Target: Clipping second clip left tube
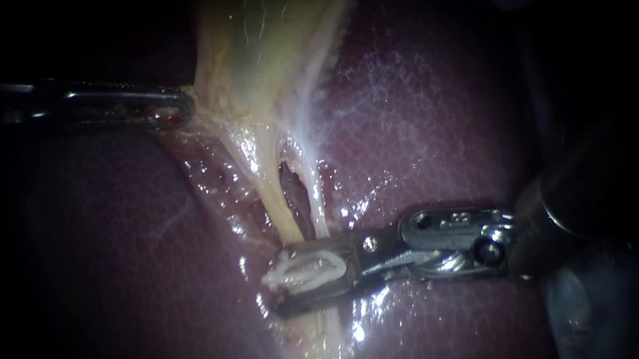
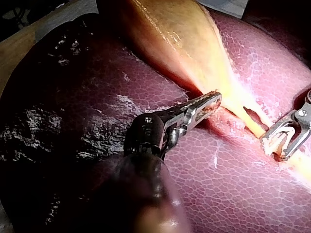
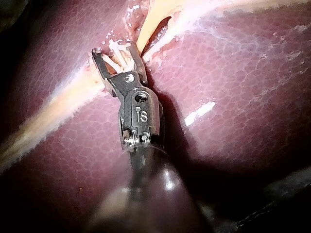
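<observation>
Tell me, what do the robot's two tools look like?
Both are thin dark shafts ending in small silver metal jaws. The left instrument has long, narrow, slotted jaws with ridged edges. The right instrument has a chunkier pinned hinge and wider, frame-like jaws.

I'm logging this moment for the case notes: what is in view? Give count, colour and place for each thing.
liver: one, dark red, under everything else.
gallbladder: one, pale yellow, on the liver, narrowing toward the tubes.
left tube: one, yellowish, running from the gallbladder to the clips.
right tube: one, whitish, beside the left tube, a slit between them.
clips: two, white, one already on the left tube, one open between the right instrument's jaws, lying across the tubes.
left instrument: one, metal, jaws shut on the gallbladder's edge.
right instrument: one, metal, jaws apart, gripping the open clip from both sides.
</observation>
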### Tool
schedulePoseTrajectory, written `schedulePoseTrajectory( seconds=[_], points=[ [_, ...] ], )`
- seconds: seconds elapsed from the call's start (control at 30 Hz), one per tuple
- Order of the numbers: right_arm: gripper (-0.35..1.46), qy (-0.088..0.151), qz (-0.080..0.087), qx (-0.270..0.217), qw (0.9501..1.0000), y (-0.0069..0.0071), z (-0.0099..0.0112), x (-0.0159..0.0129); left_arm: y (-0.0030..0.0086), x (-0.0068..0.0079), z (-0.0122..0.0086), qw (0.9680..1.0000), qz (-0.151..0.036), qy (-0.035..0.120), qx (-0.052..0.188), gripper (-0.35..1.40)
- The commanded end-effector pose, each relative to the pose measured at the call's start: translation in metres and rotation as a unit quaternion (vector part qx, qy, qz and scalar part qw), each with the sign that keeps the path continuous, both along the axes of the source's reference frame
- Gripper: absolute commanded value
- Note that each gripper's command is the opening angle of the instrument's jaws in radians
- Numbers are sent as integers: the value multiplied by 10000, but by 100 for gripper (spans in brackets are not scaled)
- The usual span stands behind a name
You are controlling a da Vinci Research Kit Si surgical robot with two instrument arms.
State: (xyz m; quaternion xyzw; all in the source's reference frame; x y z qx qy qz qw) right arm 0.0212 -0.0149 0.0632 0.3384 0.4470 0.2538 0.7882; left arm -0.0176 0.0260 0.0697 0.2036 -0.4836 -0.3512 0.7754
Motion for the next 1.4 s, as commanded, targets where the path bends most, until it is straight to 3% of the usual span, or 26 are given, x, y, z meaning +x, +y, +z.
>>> schedulePoseTrajectory(
  seconds=[0.03,0.23,0.7,0.83,1.1,1.4],
  points=[
    [42,-3,3,-3,10000,0,0,0,0,0,0,10000,0,0,0,-35],
    [45,112,52,-9,9999,1,-7,1,0,0,1,10000,1,0,0,-35],
    [47,502,167,57,9986,22,-77,-16,1,1,2,10000,4,-2,0,-35],
    [47,569,184,62,9982,28,-84,-26,1,1,2,10000,5,-3,0,-35],
    [47,629,217,45,9978,29,-67,-32,1,1,2,10000,5,-3,1,-35],
    [47,674,204,261,9972,29,-14,-33,1,1,2,10000,6,-3,1,-35]
  ],
)
